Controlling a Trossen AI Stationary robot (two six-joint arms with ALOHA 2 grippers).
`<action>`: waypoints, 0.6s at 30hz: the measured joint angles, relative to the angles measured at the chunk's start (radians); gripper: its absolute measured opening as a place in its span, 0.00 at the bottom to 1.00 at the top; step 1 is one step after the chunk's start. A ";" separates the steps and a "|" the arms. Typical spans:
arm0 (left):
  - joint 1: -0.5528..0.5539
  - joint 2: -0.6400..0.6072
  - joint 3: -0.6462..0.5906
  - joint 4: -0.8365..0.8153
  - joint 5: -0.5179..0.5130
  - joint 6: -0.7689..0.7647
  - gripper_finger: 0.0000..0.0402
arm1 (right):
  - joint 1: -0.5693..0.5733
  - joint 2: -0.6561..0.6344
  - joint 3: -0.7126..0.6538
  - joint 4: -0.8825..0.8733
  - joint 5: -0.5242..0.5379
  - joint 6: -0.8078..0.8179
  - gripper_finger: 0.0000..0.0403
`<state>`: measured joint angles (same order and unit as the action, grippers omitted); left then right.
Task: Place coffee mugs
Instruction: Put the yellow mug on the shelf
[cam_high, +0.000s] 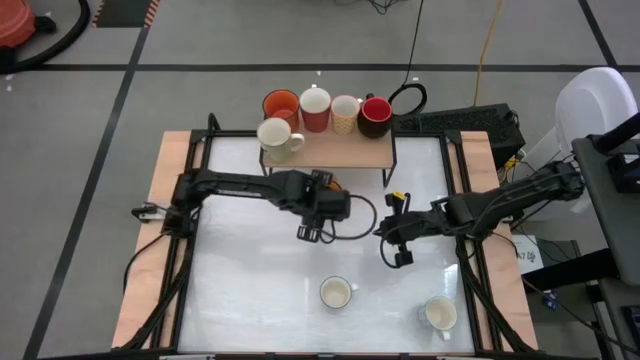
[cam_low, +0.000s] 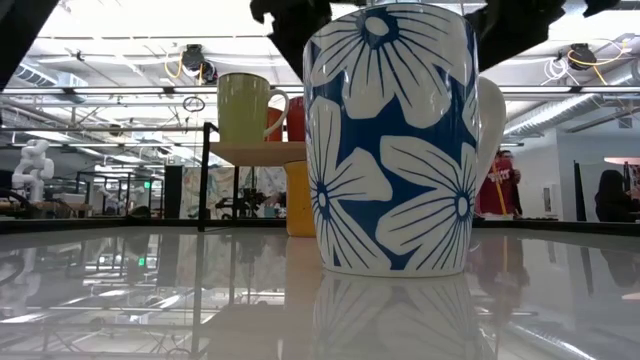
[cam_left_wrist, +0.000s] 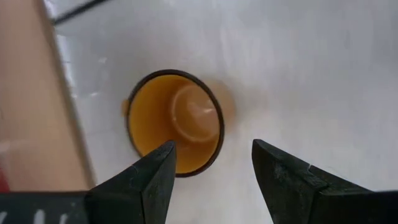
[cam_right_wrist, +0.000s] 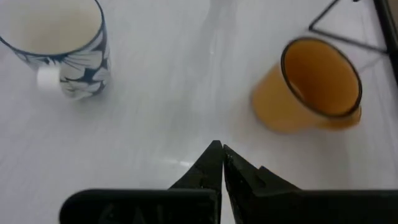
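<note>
An amber-yellow mug (cam_left_wrist: 177, 118) stands upright on the white table, mostly hidden under my left arm in the high view (cam_high: 336, 183). My left gripper (cam_left_wrist: 211, 146) is open above it, its fingers just off the mug's rim on one side. My right gripper (cam_right_wrist: 222, 149) is shut and hangs over bare table (cam_high: 397, 256), with the amber mug (cam_right_wrist: 311, 84) and a blue-flowered mug (cam_right_wrist: 62, 43) ahead of it. The flowered mug (cam_high: 336, 293) and a white mug (cam_high: 438, 314) stand near the table's front. Several mugs, orange (cam_high: 281, 104), red (cam_high: 375, 115) and cream (cam_high: 277, 138) among them, stand on a wooden shelf (cam_high: 340, 152).
The shelf has thin black legs (cam_high: 392, 170) standing on the table's far part. Cables (cam_high: 360, 215) run from my left arm across the table's middle. Wooden borders (cam_high: 150, 240) and black rails flank the white top. The flowered mug (cam_low: 395, 140) fills the low view.
</note>
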<state>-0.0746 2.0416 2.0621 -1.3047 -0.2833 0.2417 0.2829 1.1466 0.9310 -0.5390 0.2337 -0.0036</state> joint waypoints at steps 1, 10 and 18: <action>0.007 0.006 0.000 0.003 0.023 0.000 0.54 | 0.000 -0.006 0.000 -0.014 0.000 0.017 0.00; 0.037 0.026 -0.001 0.076 0.104 -0.015 0.54 | 0.001 -0.032 0.000 -0.072 0.000 0.102 0.00; 0.036 0.024 -0.125 0.151 0.187 -0.034 0.54 | 0.024 -0.032 0.000 -0.104 0.000 0.116 0.00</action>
<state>-0.0387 2.0655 1.9370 -1.1541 -0.0967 0.2073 0.3070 1.1141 0.9310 -0.6430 0.2338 0.1122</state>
